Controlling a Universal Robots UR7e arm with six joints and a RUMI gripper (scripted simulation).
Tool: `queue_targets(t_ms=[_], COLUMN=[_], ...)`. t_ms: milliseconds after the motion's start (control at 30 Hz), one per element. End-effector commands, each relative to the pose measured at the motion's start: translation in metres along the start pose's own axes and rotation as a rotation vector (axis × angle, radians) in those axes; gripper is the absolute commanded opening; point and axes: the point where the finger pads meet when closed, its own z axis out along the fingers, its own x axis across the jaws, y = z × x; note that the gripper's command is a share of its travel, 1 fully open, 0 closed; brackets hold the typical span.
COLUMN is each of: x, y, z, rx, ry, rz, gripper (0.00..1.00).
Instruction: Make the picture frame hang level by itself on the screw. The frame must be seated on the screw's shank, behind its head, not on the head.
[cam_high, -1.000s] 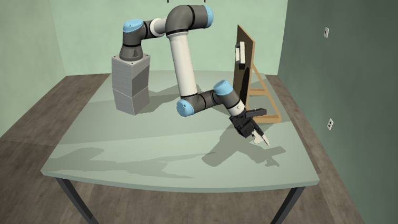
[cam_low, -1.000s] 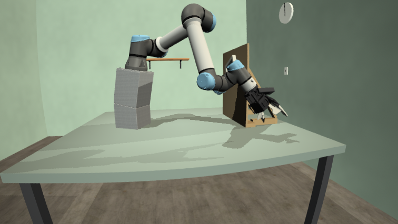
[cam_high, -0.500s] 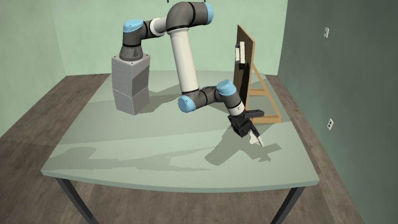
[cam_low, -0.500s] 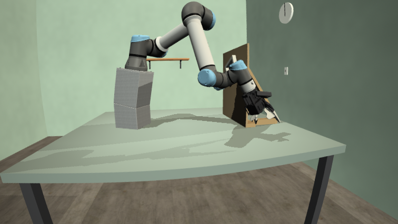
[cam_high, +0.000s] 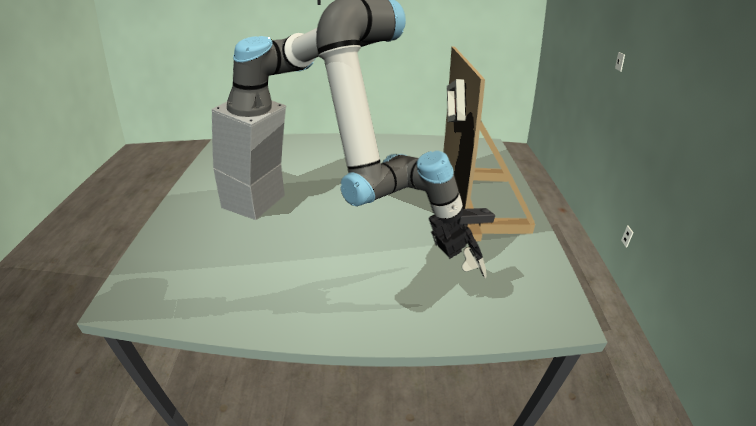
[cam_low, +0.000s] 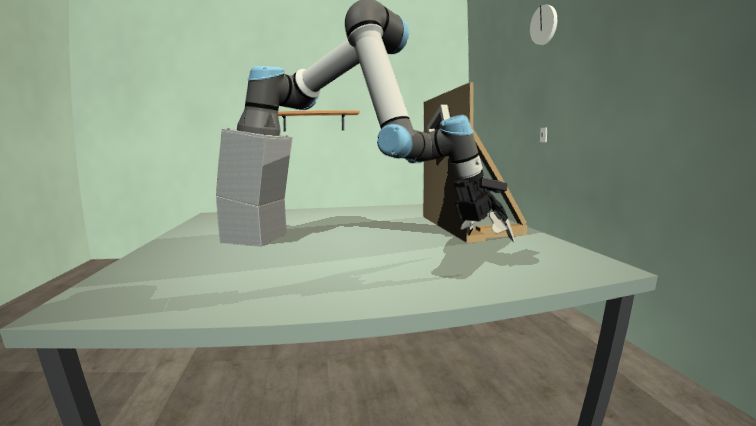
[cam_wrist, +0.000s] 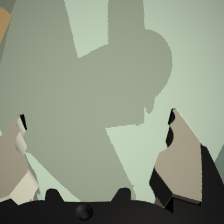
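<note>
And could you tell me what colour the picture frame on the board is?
White; it shows best in the top view.

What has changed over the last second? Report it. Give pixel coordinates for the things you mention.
The gripper (cam_high: 475, 267) (cam_low: 490, 234) (cam_wrist: 96, 112) swung leftward in the top and exterior views, its fingertips now lower and pointing more steeply down. It took hold of nothing. The picture frame (cam_high: 460, 100) (cam_low: 444, 111) and board (cam_high: 461, 66) (cam_low: 434, 179) stayed put.
</note>
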Motion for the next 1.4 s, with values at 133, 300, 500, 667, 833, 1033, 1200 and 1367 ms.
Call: queue_targets(t_ms=[133, 300, 500, 667, 833, 1033, 1200, 1367], x=[-0.019, -0.024, -0.025, -0.027, -0.040, -0.058, -0.079, -0.087], y=[0.004, 0.005, 0.005, 0.006, 0.010, 0.016, 0.021, 0.024], z=[0.001, 0.001, 0.001, 0.001, 0.001, 0.000, -0.003, -0.004], rx=[-0.024, -0.029, -0.030, -0.033, -0.050, -0.071, -0.094, -0.103], ry=[-0.058, -0.072, -0.075, -0.081, -0.122, -0.176, -0.238, -0.263], rz=[0.000, 0.000, 0.000, 0.001, 0.004, 0.008, 0.011, 0.013], gripper=[1.00, 1.00, 1.00, 1.00, 1.00, 1.00, 1.00, 1.00])
